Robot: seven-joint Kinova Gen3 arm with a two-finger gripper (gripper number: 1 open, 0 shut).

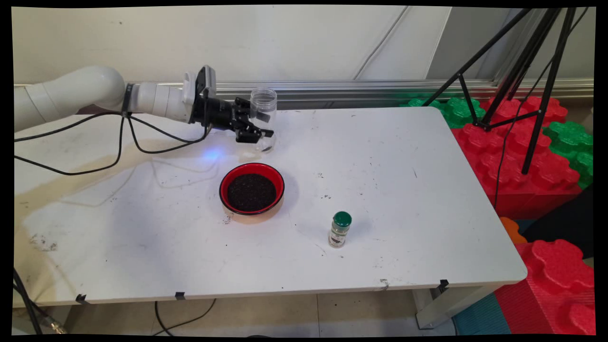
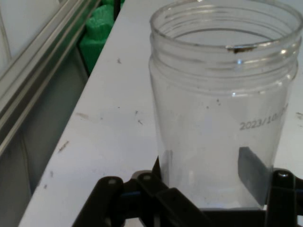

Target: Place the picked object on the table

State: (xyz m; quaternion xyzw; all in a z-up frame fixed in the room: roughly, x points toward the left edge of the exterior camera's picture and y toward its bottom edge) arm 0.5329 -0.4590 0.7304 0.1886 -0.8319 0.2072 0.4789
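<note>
A clear, empty plastic jar (image 1: pixel 263 116) without a lid stands upright near the table's far edge. My gripper (image 1: pixel 257 129) reaches in from the left and is shut on its lower part. In the hand view the jar (image 2: pixel 218 109) fills the frame, and the gripper (image 2: pixel 208 168) has one finger against each side; the right pad (image 2: pixel 251 172) shows through the glass. A few dark specks cling to the jar's rim. A red bowl (image 1: pixel 251 166) filled with dark grains sits just in front of the jar, toward the table's near side.
A small spice bottle (image 1: pixel 340 231) with a green cap stands right of the bowl, nearer the front edge. Black cables (image 1: pixel 95 167) hang from the arm onto the white table (image 1: pixel 403 166). A black tripod (image 1: pixel 522 71) and red and green foam blocks (image 1: pixel 522 161) stand off the right side.
</note>
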